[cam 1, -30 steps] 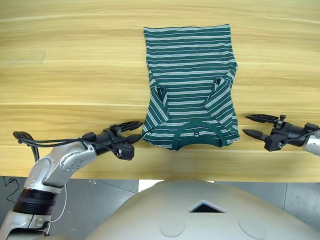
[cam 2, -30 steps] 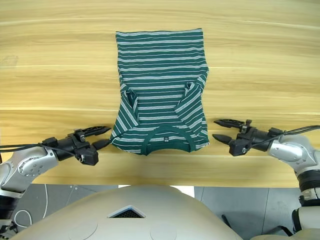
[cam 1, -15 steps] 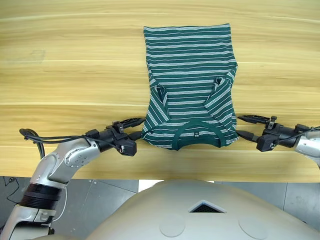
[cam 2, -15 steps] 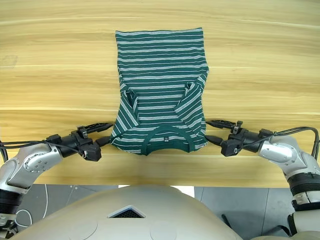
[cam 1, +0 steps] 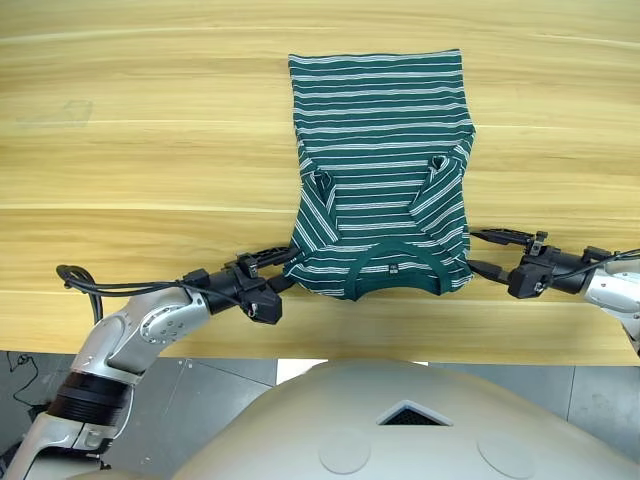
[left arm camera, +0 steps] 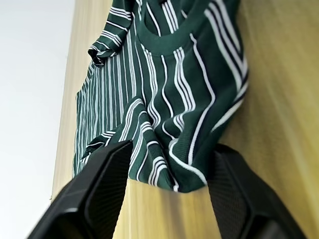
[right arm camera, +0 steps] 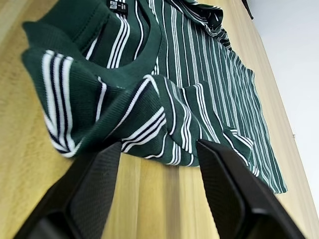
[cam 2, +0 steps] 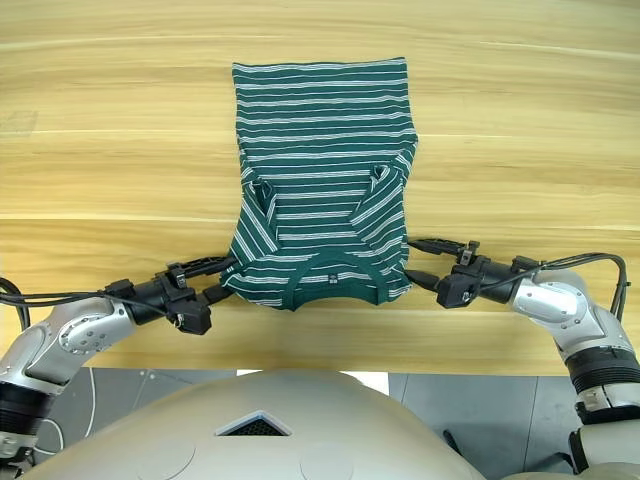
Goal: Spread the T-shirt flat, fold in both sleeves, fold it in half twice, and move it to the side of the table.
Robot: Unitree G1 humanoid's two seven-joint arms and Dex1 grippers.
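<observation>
T-shirt (cam 1: 380, 170): dark green with thin white stripes, lying at the centre of the left eye frame on the wooden table (cam 1: 130, 130).
Orientation: hem toward the top of the frame, neckline (cam 1: 392, 258) toward the bottom edge of the table.
Sleeves: both folded inward onto the body; the cuffs (cam 1: 320, 180) sit at mid-height of the garment.
Outline: roughly rectangular, slightly wider at the shoulder end; the fabric lies flat apart from the shoulder corners.
Left gripper (cam 1: 288, 267): lower left of centre, closing; its fingers are spread around the shirt's left shoulder corner.
Right gripper (cam 1: 472, 250): lower right of centre, part open; its fingers are spread around the right shoulder corner.
Left wrist view: both black fingers (left arm camera: 94, 194) flank a bunched shoulder corner (left arm camera: 174, 169); the head views do not resolve this bunching.
Right wrist view: the rolled, layered shoulder corner (right arm camera: 75, 114) lies just ahead of the spread fingers (right arm camera: 92, 194); the neck label (right arm camera: 115, 5) is visible close up.
Head views: full garment outline and both arms in one picture.
</observation>
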